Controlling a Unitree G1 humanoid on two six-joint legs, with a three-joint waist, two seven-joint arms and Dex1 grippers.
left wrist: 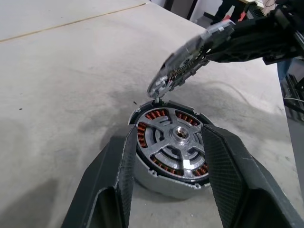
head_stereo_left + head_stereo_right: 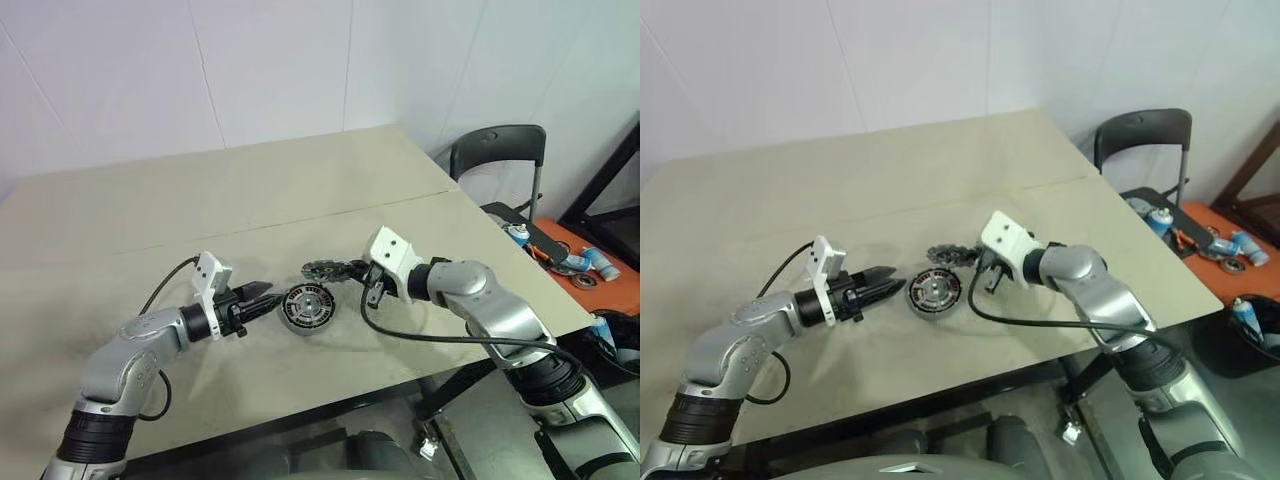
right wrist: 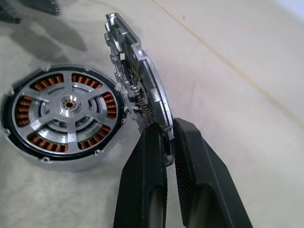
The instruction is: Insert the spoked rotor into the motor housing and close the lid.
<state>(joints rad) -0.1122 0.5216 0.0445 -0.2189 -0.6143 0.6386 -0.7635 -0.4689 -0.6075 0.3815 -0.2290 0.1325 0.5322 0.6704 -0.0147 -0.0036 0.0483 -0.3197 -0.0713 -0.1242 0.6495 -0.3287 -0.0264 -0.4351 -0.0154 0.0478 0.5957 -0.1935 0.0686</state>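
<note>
White walls stand behind a beige worktop [image 2: 150, 210] with a black chair [image 2: 497, 150] at its far right corner. Near the middle of the worktop's front edge lies the motor housing [image 1: 172, 142], a round silver-grey metal shell with copper-coloured windings showing between silver spokes; a black-rimmed spoked rotor [image 3: 66, 113] sits inside it. The left gripper [image 2: 262, 298] points at the housing from the left, its two black fingers [image 1: 118, 175] part open, both on the left side of the shell, just beside it; whether they touch cannot be told. The right gripper [image 3: 166, 137] is clenched on the edge of the lid [image 3: 137, 90], a light grey round metal cap, which it holds tilted on edge just beyond the housing.
</note>
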